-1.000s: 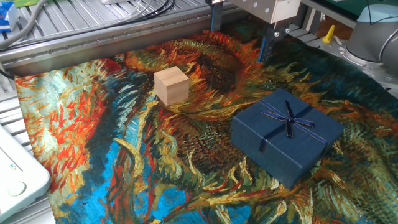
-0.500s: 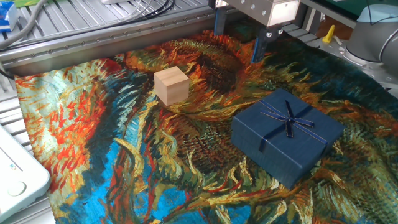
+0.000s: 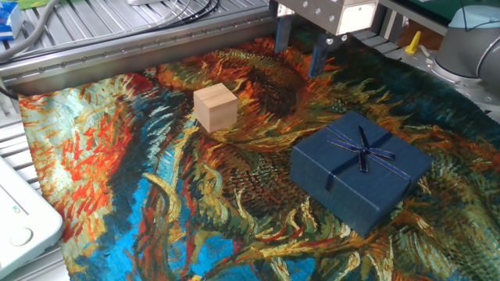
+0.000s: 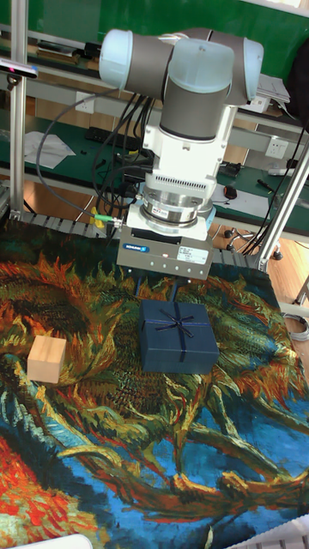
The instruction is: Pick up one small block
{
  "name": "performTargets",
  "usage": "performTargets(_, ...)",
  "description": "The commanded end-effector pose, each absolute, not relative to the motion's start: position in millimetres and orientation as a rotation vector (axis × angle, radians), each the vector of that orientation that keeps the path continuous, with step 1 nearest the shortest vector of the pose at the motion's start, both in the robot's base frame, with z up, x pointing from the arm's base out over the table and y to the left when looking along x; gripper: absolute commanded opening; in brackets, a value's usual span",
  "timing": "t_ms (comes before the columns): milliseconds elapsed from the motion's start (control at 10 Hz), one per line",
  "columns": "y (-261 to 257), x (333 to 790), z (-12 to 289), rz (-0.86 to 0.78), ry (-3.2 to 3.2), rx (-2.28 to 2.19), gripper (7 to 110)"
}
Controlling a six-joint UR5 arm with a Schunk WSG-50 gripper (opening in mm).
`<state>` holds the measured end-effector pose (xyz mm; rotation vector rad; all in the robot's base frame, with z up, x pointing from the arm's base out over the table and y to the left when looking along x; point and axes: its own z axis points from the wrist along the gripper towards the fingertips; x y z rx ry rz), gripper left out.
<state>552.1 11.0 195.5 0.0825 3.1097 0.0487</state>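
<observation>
The small block is a pale tan wooden cube resting on the sunflower-patterned cloth, left of centre. In the tall fixed view the small block lies at the cloth's left side. My gripper hangs over the far part of the cloth, behind and to the right of the cube and well apart from it. Its two blue fingers stand apart with nothing between them. In the tall fixed view the gripper hovers just behind the navy box.
A flat navy gift box with a ribbon bow sits right of the cube; the same gift box shows mid-cloth. A metal rail runs along the far edge. A white device lies at the left corner.
The gripper head has barely shifted, and the gap seen between its two fingers has narrowed. The cube and the box have not moved.
</observation>
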Motion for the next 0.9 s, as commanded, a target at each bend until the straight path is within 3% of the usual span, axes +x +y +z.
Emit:
performTargets(0,13.3,552.7,196.7,0.065,3.107,0.085,7)
performTargets(800,14.6,547.0,193.2,0.082,3.129,0.141,7)
